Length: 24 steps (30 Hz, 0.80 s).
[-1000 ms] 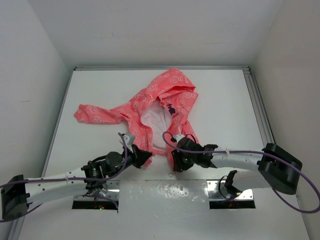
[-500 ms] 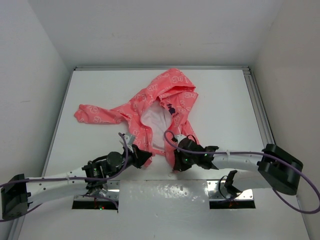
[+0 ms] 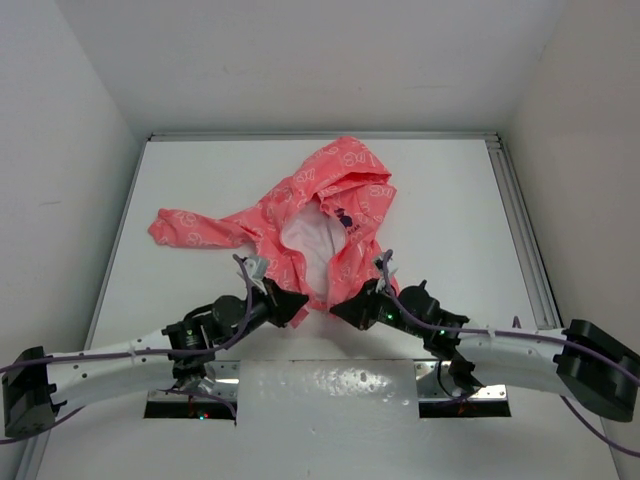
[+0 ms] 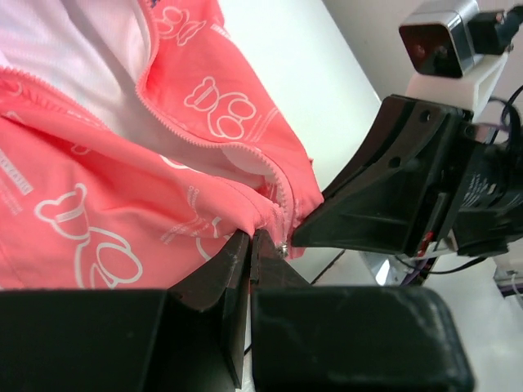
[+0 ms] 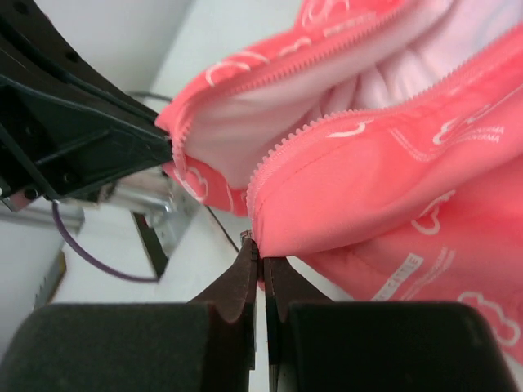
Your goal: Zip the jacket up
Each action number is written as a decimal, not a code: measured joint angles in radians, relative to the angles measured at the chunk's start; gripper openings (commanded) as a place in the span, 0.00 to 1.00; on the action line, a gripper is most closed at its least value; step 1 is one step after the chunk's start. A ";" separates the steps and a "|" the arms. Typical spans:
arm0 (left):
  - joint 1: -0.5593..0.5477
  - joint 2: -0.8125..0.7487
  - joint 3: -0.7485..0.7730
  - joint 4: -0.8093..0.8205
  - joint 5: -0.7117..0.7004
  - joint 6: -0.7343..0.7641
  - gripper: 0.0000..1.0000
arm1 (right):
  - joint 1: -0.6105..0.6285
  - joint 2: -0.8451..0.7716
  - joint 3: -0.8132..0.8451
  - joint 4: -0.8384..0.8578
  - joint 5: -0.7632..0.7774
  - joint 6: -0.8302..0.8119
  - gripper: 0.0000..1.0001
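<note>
Top external view: a small coral-pink hooded jacket [image 3: 360, 200] lies near the middle of your white tabletop [image 3: 450, 200], its front open. The soft fabric carries a pale white printed pattern, and smooth white lining [image 3: 305, 240] shows in the gap between the two front panels. The rounded hood [image 3: 345, 165] points to the far side. One sleeve [image 3: 190, 228] stretches flat to the left. The hem lies on the near side, where your two black, wedge-shaped tools meet it. Your left tool [image 3: 300, 305] reaches in from the near left and your right tool [image 3: 338, 308] from the near right, their tips close together.

Left wrist view: the left tool's fingers are pressed together, pinching the bunched hem at the bottom end of one row of fine zipper [image 4: 208, 135] teeth, beside a small metal piece.

Right wrist view: the right tool's narrow dark fingers are closed too, nipping the bottom corner of the other front panel, where its toothed edge ends.
</note>
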 measured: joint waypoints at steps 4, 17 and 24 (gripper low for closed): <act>0.000 0.037 0.046 0.004 -0.001 -0.013 0.00 | 0.000 0.000 -0.049 0.162 0.026 0.011 0.00; 0.000 0.056 0.055 0.020 0.000 -0.065 0.00 | 0.000 0.009 -0.068 0.402 0.045 0.022 0.00; 0.000 0.030 0.049 0.061 0.001 -0.085 0.00 | 0.000 -0.006 -0.071 0.402 0.044 0.022 0.00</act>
